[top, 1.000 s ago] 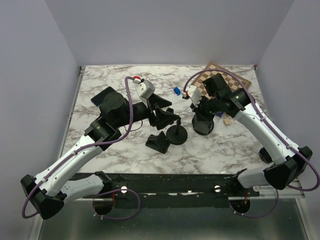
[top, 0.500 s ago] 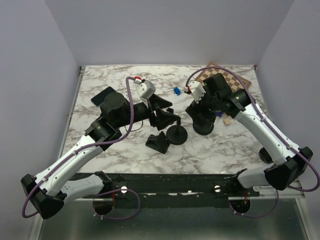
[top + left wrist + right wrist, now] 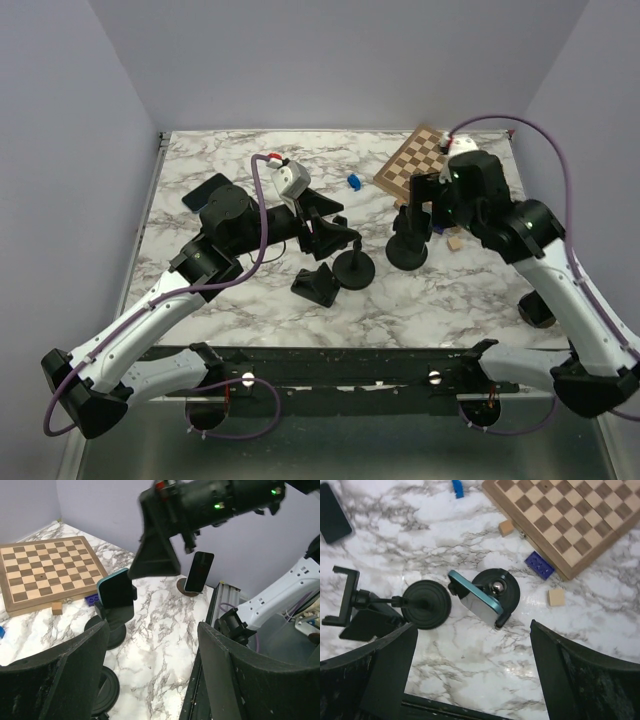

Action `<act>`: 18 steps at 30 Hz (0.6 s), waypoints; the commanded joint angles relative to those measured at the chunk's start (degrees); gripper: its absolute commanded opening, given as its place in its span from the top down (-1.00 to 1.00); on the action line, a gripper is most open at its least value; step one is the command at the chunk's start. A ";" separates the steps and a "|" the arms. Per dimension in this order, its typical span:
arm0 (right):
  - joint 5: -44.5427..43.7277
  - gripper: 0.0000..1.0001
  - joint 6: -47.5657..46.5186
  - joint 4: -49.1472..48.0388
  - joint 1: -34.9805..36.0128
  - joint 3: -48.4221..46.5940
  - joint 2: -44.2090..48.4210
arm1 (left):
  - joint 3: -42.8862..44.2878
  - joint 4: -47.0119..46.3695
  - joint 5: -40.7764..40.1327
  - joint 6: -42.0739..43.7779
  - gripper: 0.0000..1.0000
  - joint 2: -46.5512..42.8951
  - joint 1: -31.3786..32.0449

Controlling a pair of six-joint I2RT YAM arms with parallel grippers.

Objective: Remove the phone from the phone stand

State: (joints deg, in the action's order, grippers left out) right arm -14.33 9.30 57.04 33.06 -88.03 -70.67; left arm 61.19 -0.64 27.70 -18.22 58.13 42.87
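The phone (image 3: 475, 599), with a teal edge, sits tilted in the clamp of the black phone stand (image 3: 502, 587), which has a round base. In the left wrist view the phone (image 3: 116, 587) shows its dark screen above the stand (image 3: 112, 627). My right gripper (image 3: 472, 652) hangs open well above it, nothing between its fingers. From the top view the right gripper (image 3: 418, 198) covers part of the phone, and the stand's clamp and base (image 3: 408, 256) show. My left gripper (image 3: 335, 222) stands open and empty to the left of it.
An empty stand with a round base (image 3: 426, 604) lies next to the phone stand. A black phone (image 3: 332, 512) lies flat at far left. The chessboard (image 3: 570, 515), a blue block (image 3: 539, 564) and wooden cubes (image 3: 556, 597) lie behind. Another phone (image 3: 198, 571) stands near the right front edge.
My right gripper was shut down at the phone stand; it has opened, risen and drawn back to the right. The phone stays in the stand. The left arm has not moved.
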 commanded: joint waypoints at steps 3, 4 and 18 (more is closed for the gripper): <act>-16.52 -1.00 28.39 -9.08 0.11 12.29 13.14 | -0.54 0.21 -2.06 1.24 -0.58 -0.23 0.21; -15.78 -1.00 28.92 -9.46 0.16 13.01 13.28 | -0.59 0.29 -2.52 1.42 -0.58 -0.21 0.19; -17.06 -1.00 32.29 1.62 1.39 9.26 2.78 | -0.51 0.53 -3.80 1.76 -0.58 1.18 0.19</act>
State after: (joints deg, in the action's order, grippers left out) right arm -26.46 39.46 53.69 33.12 -76.60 -65.47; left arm 61.04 -0.49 25.04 -17.30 58.94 42.87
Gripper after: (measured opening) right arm 0.998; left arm 0.792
